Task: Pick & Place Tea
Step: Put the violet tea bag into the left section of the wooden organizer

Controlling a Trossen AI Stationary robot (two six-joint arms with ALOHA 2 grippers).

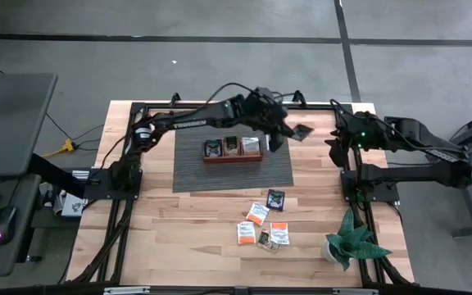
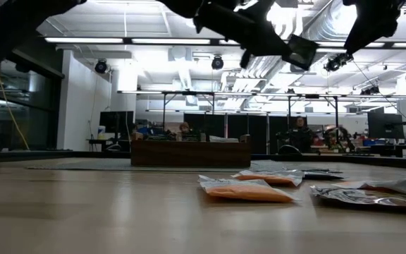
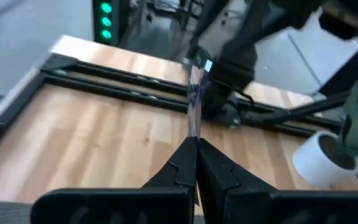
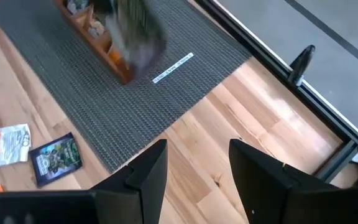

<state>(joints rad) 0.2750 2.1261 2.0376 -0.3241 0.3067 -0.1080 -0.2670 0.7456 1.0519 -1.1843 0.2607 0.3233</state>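
Left gripper [image 1: 289, 131] clenched on a dark tea sachet [image 1: 302, 131], held in the air past the right end of the wooden tray [image 1: 233, 156].

From the left wrist the held sachet [image 3: 195, 93] shows only edge-on, a thin blurred strip — its print cannot be read. In the right wrist view the tray [image 4: 98, 37] is cut off, with the blurred held sachet in front of it. The right gripper [image 4: 197, 165] hangs released, fingers apart, near its own base at the table's right side. Other sachets [image 1: 262, 225] lie on the bare wood in front of the grey mat [image 1: 191, 168] — orange-and-white ones and a dark one [image 1: 275, 197]. A potted plant [image 1: 347, 242] stands at the front right; beyond the table, a hall with desks and monitors.
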